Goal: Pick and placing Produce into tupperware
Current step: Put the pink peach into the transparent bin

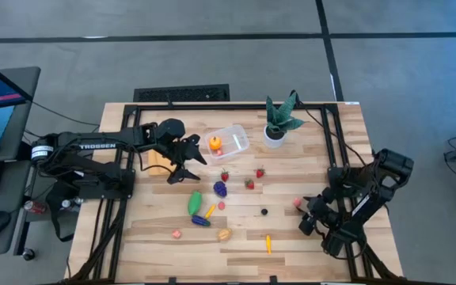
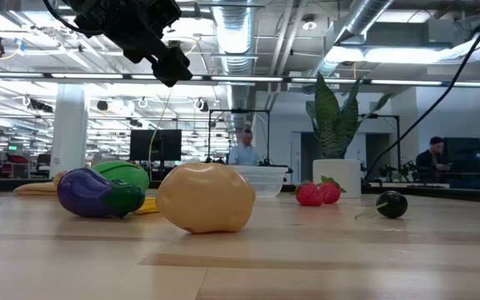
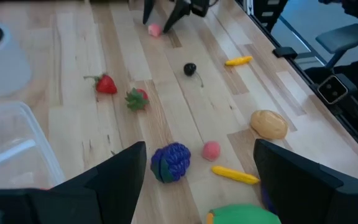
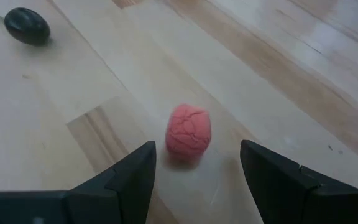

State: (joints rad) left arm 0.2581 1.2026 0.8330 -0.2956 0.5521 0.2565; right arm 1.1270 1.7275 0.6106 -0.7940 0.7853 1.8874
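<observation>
Two tools, and we see both spread wide with nothing held: the right tool [image 4: 194,171] straddles a pink piece [image 4: 189,130] on the tabletop [image 1: 307,245], the left tool [image 1: 187,162] hovers beside the clear tub [image 1: 229,141], fruit [image 1: 221,188] scattered between.

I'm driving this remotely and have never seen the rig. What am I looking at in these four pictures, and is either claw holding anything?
Two dark robot arms work at a wooden table. One picture looks down from above, one looks level across the tabletop, and two come from cameras on the wrists. Toy produce lies scattered; one orange piece sits in the clear tupperware. The left gripper hangs open beside the tub, above purple grapes. The right gripper is open around a pink piece. Neither holds anything.
</observation>
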